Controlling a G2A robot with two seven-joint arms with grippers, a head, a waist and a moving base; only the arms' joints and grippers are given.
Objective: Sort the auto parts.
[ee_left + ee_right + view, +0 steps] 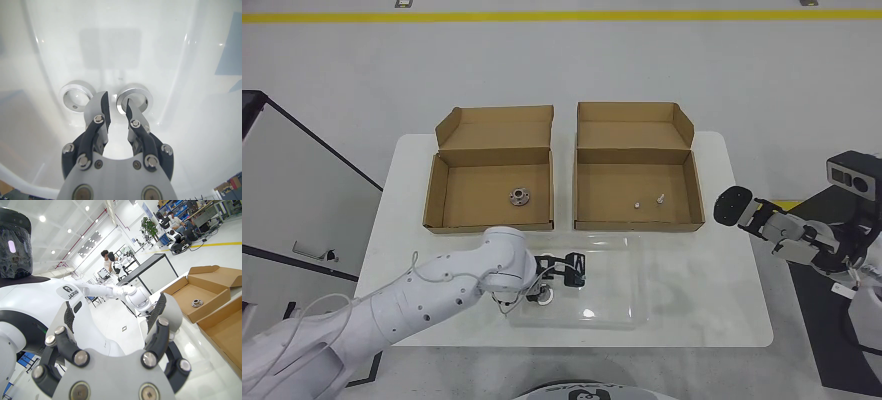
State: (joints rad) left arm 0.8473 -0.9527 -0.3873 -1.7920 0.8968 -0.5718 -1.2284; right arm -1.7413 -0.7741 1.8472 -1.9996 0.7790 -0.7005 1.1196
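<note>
**Sorting in progress, seen from above and from both wrists.** On the bench, two open cardboard boxes stand side by side along the far edge. The left box holds one flanged hub. The right box holds two small pieces, too small to identify. A clear tray sits at the middle of the near edge. Note the left pincer, low inside the tray, with its jaws parted a little. One finger sits in the bore of a metal ring and the other outside it, so they straddle the ring's wall without yet pressing on it, and the pincer has hold of nothing. A second ring lies just beside the first on the tray floor, not touching it. The right pincer hangs past the bench's right edge, spread wide and empty. You may judge the task partly done: three parts lie in the boxes and at least two rings remain in the tray. The step in hand appears to be the grasp of the first ring; closing on its wall, lifting it and carrying it to a box would follow. Which box the rings belong in cannot be told from these views.
</note>
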